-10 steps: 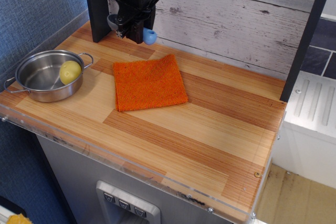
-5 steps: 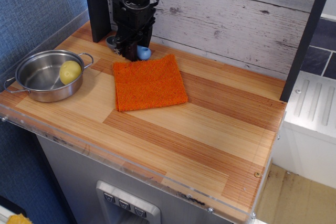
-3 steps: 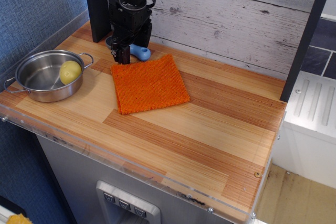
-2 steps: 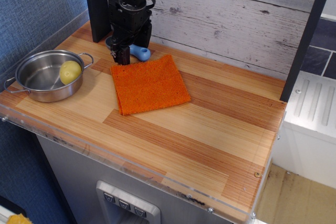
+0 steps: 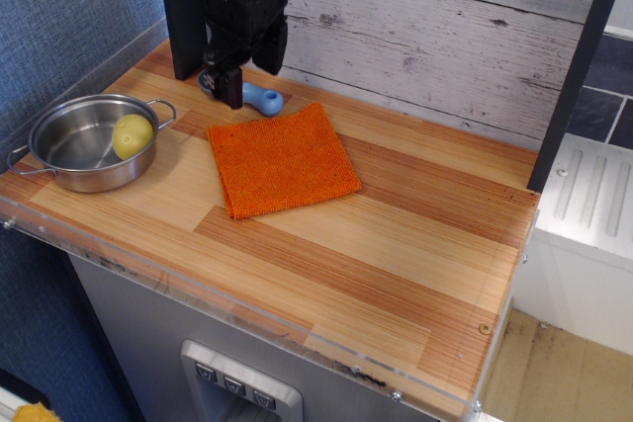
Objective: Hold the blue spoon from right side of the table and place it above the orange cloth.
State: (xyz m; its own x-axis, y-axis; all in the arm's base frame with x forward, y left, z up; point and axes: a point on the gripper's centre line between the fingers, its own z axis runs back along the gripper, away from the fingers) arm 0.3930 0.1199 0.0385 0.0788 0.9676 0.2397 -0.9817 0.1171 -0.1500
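Observation:
The blue spoon (image 5: pixel 261 97) lies flat on the table (image 5: pixel 396 234), just behind the far edge of the orange cloth (image 5: pixel 282 158). Its light-blue handle points right; its grey bowl is mostly hidden behind my gripper. My gripper (image 5: pixel 237 74) hangs just above the spoon's bowl end with its jaws apart and nothing held. The cloth lies flat, slightly turned, left of the table's middle.
A steel pot (image 5: pixel 84 141) with a yellow-green fruit (image 5: pixel 132 135) inside stands at the left front. A black post (image 5: pixel 180 7) rises at the back left before a whitewashed plank wall. The clear plastic front edge (image 5: pixel 247 313) borders the table.
My gripper came down with the spoon behind the cloth, let it go on the table, then rose a little. The cloth shifted slightly.

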